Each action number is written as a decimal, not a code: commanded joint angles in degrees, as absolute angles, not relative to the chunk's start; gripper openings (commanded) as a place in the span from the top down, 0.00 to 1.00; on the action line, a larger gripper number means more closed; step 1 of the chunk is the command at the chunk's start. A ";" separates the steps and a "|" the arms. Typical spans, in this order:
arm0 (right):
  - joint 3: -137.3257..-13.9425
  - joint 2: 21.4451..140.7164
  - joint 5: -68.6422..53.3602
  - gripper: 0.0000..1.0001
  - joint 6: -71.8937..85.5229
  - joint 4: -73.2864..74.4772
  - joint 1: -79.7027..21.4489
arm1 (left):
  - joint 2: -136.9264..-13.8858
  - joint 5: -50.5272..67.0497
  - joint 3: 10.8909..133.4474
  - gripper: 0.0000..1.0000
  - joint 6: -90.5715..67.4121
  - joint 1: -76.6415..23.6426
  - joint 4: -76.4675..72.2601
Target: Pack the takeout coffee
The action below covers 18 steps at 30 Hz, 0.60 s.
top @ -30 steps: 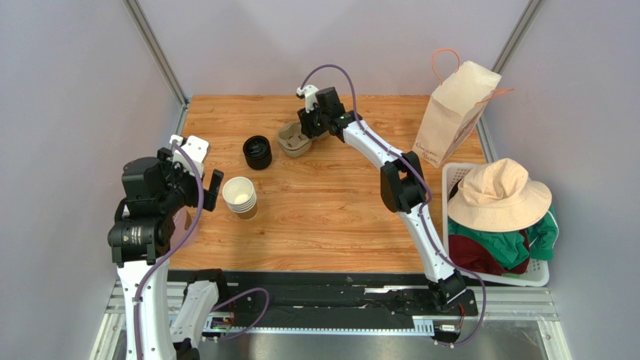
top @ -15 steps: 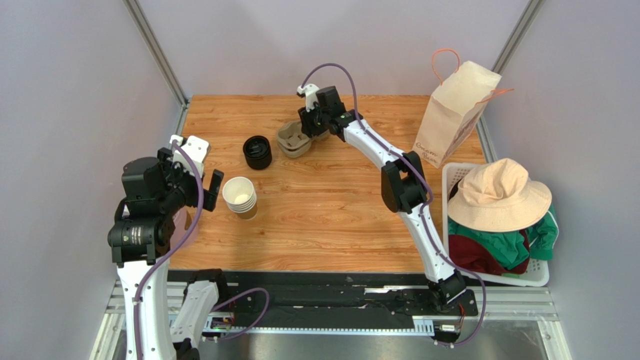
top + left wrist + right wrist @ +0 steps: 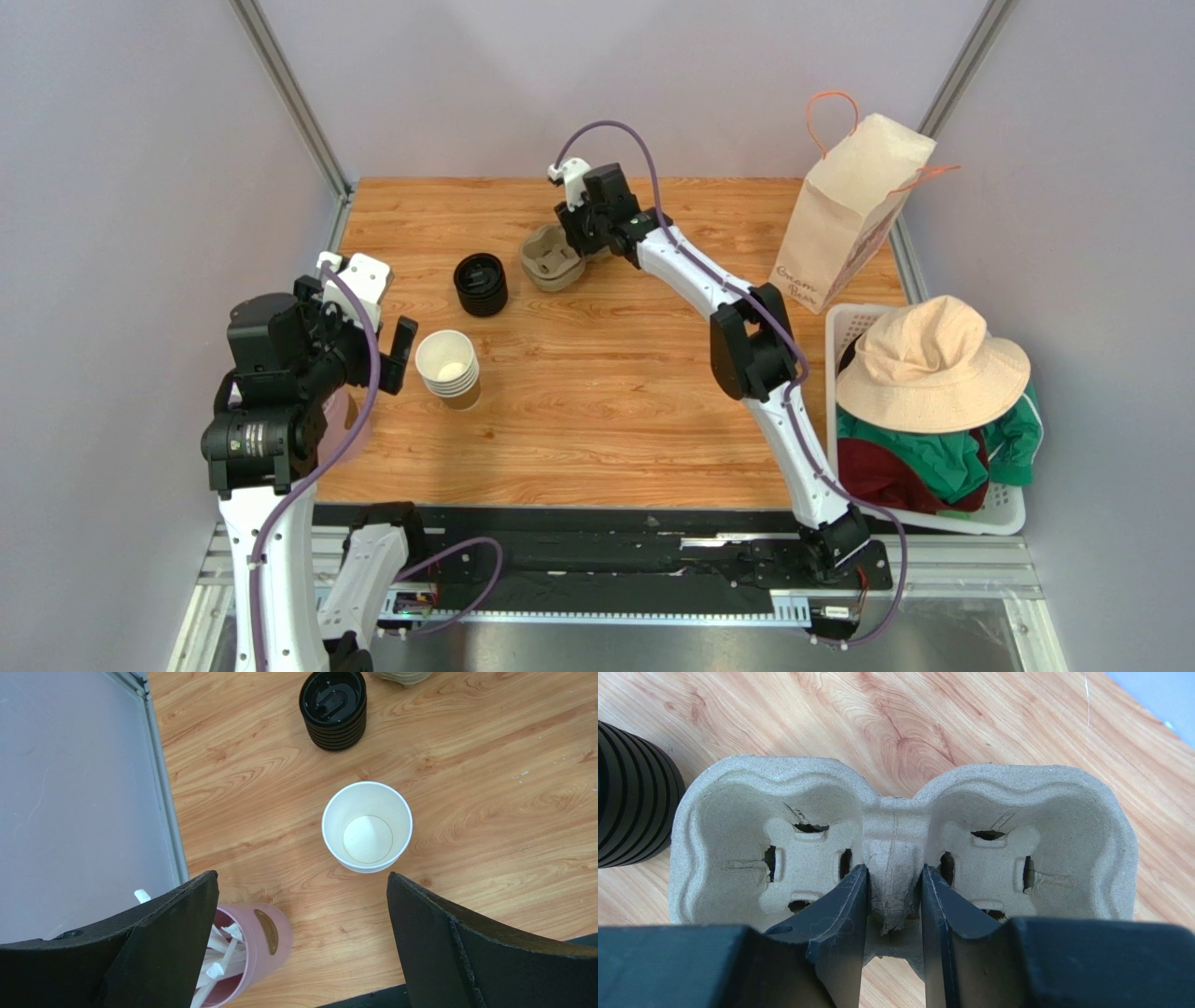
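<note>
My right end effector [image 3: 892, 882] is clamped on the centre ridge of the pulp carrier [image 3: 1046, 812], with the black lid stack [image 3: 629, 805] just beside it. My left end effector [image 3: 300, 882] hangs spread apart above the lidless cups [image 3: 367, 826]. I cannot find the takeout coffee in any view.

bench [image 3: 603, 406]: rectangular top, light-brown wood grain, matte; fills the middle of the top view.
walls [image 3: 140, 140]: plain pale lilac-grey panels on the left, back and right, no markings.
frame posts [image 3: 288, 91]: grey metal struts rising from the two far bench corners, angled outward in the top view.
edge strip [image 3: 163, 791]: grey metal trim along the bench's left edge, butting against the wall panel.
rail [image 3: 631, 567]: black plate on aluminium extrusion along the near edge.
metal sheet [image 3: 631, 637]: brushed grey, below the rail.
light: even and diffuse, soft shadows only.
</note>
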<state>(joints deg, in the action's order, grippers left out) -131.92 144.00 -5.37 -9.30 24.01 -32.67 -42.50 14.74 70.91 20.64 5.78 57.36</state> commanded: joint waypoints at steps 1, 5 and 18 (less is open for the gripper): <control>-131.84 139.04 -2.55 0.67 -11.86 19.25 -34.01 | -42.72 15.64 70.66 0.01 19.60 6.33 55.37; -132.45 138.61 -2.55 0.67 -11.87 19.25 -34.19 | -43.06 15.82 70.75 0.01 19.60 6.33 55.20; -138.08 139.31 -10.11 0.66 -2.02 24.70 -31.38 | -42.89 16.17 70.66 0.01 19.51 6.24 55.28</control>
